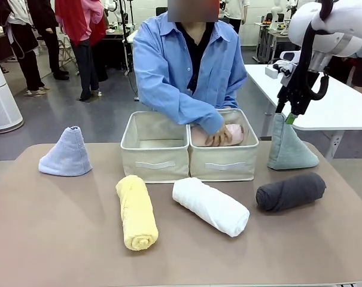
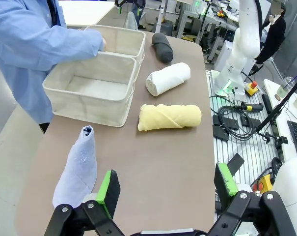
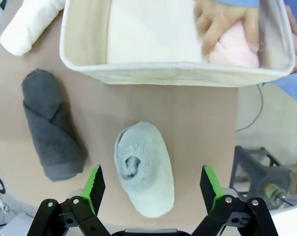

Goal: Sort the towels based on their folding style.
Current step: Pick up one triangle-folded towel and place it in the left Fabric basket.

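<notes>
A pale grey-green cone towel (image 1: pixel 290 146) stands at the table's right. My right gripper (image 1: pixel 286 113) hangs just above its tip, open, fingers either side of the cone (image 3: pixel 144 167) without touching it. Next to it lies a dark grey roll (image 1: pixel 290 191), then a white roll (image 1: pixel 210 205) and a yellow roll (image 1: pixel 136 210). A lavender-blue cone (image 1: pixel 66 152) stands far left, and my left gripper (image 2: pixel 168 184) is open high above the table, away from that cone (image 2: pixel 78 169), holding nothing. The person's hand (image 1: pixel 218 137) presses a pink towel (image 1: pixel 231 134) into the right bin.
Two beige fabric bins sit side by side mid-table; the left one (image 1: pixel 155 146) holds nothing and the right one (image 1: pixel 224 152) holds the pink towel. A white table (image 1: pixel 342 107) stands behind on the right. Cables and equipment (image 2: pixel 236 123) lie beyond the table's near edge.
</notes>
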### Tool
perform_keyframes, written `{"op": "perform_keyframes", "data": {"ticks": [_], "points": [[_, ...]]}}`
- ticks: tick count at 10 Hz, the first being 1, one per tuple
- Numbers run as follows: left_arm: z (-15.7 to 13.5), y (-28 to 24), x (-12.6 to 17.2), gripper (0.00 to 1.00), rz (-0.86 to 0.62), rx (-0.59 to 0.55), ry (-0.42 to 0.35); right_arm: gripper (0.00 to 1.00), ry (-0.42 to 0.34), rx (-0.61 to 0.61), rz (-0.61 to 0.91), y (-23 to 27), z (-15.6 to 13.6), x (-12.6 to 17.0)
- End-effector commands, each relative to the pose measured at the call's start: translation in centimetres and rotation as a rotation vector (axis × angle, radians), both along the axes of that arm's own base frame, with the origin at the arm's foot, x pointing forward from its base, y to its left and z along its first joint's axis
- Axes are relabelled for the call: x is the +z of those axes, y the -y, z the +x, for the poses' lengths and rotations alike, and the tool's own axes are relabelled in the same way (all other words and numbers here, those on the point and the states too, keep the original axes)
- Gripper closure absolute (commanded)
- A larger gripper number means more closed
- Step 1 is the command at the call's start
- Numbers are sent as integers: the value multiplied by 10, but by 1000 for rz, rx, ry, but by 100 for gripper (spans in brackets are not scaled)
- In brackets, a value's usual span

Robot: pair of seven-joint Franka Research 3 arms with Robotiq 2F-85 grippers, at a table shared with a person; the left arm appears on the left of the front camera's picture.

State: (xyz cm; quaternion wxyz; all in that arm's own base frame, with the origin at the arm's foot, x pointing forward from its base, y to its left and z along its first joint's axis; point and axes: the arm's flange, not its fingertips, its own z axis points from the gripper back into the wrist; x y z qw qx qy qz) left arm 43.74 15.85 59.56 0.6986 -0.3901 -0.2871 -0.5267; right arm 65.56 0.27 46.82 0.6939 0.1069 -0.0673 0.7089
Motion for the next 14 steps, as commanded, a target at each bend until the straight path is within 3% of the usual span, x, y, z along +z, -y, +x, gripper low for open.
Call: {"op": "perform_keyframes", "data": {"ticks": [1,4,5,6,7,8,9,14], "points": [[0,1,2,0,1,10,7,0,-22,-1,-11,-2,5,-5],[0,1,2,0,1,10,7,0,-46,11,-34,-3,4,-14],[0,1,2,0,1,10,7,59,-54,14,-48,-2,4,-13],[0,1,2,0,1,10,7,59,-59,9,-54,-2,4,-13],[0,1,2,0,1,10,7,100,-64,0,-54,-1,4,-13],[0,1,2,0,1,10,7,61,-71,-2,-52,0,4,-13],[0,1,2,0,1,10,7,100,-77,-4,-43,1,3,-14],[0,1,2,0,1,10,7,100,-80,-13,-35,4,1,-10]]}}
